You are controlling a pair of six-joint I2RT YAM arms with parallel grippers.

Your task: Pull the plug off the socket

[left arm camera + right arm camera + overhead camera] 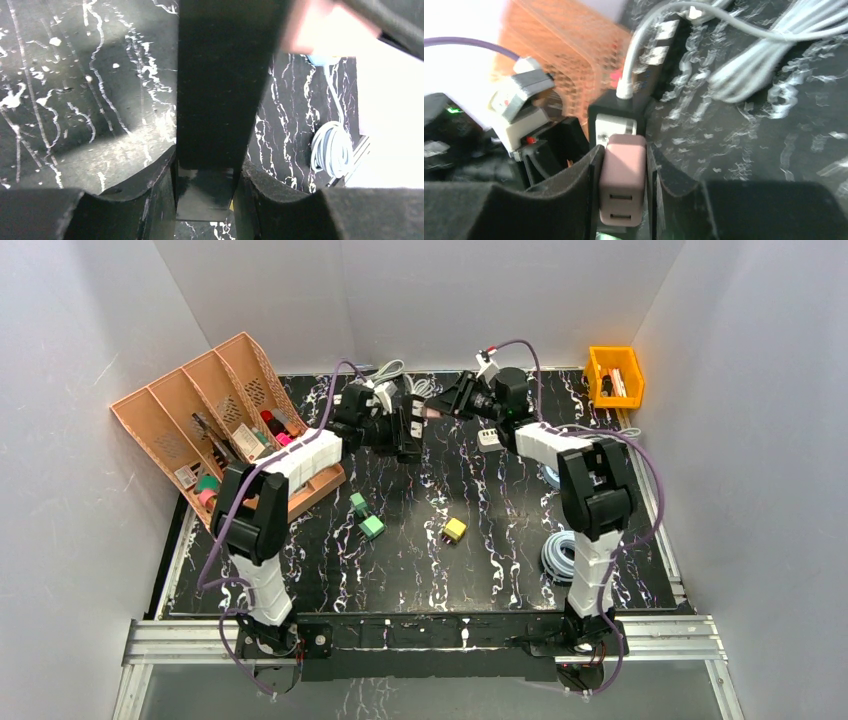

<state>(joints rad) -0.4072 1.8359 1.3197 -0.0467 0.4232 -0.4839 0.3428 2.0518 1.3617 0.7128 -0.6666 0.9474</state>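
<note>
In the left wrist view the pink plug (320, 25) is blurred and cropped.

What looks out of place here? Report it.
Nothing spilled or damaged. Only oddity: loose green plugs and a yellow plug lie scattered mid-table, away from the black power strip.

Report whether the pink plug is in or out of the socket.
In: the pink plug sits flush against the white socket, no prongs showing.
</note>
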